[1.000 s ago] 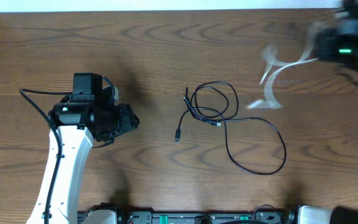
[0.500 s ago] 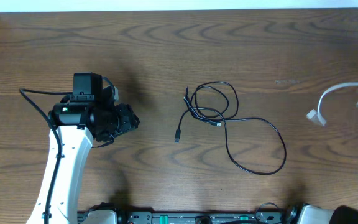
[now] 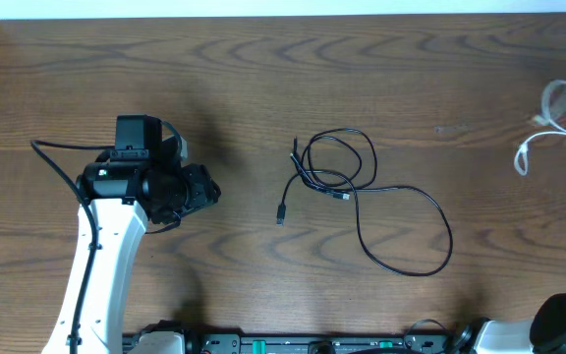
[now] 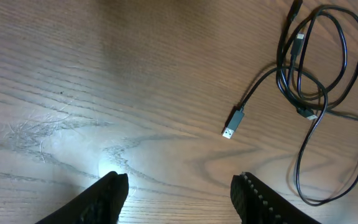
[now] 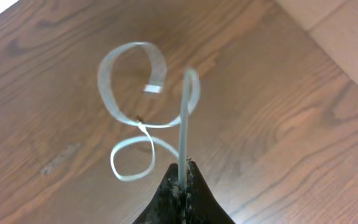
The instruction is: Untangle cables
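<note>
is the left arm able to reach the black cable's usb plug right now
Probably yes. The left gripper hangs open over the table, and the USB plug of the black cable lies flat nearby with nothing between. The white cable is far off, in the right gripper.

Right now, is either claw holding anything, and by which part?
The right claw is shut on the white cable, pinching a straight stretch of its cord. The left claw is open and holds nothing.
</note>
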